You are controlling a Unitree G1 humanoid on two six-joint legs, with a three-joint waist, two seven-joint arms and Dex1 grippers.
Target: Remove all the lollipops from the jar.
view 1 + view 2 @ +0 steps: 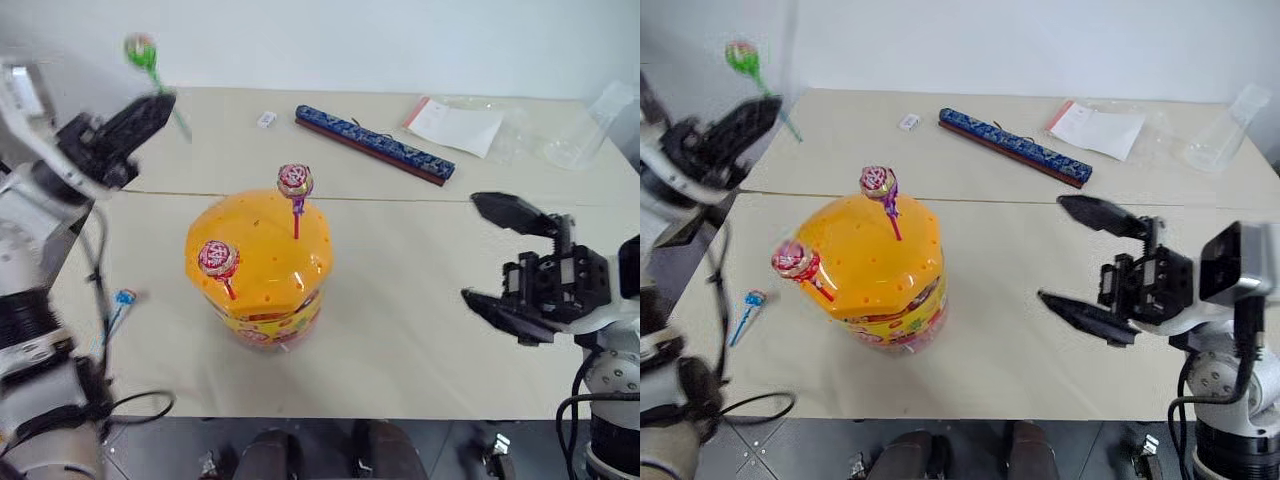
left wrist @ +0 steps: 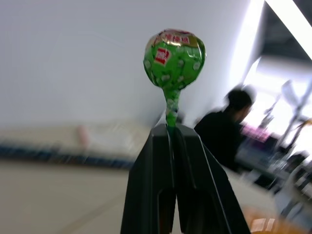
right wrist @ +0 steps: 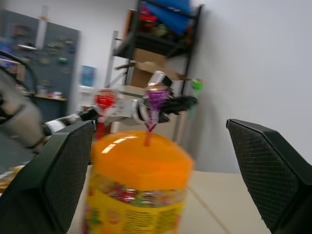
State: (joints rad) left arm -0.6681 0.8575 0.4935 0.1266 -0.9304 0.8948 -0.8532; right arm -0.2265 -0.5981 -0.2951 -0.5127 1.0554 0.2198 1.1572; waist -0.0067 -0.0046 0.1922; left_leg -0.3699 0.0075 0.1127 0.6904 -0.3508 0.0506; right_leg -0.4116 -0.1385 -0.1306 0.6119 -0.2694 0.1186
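Observation:
The jar, an orange-domed tub with a yellow label, stands on the table's near middle. Two lollipops are stuck in its lid: a purple-wrapped one on top and a red one on its front-left side. My left gripper is raised to the jar's far left, shut on the stick of a green lollipop whose head stands above the fingertips. A lollipop with a blue stick lies on the table left of the jar. My right gripper hangs open to the jar's right, apart from it.
A long blue patterned box lies diagonally behind the jar. A white sheet and clear plastic bags sit at the far right. A small white item lies at the far middle. A person is in the background.

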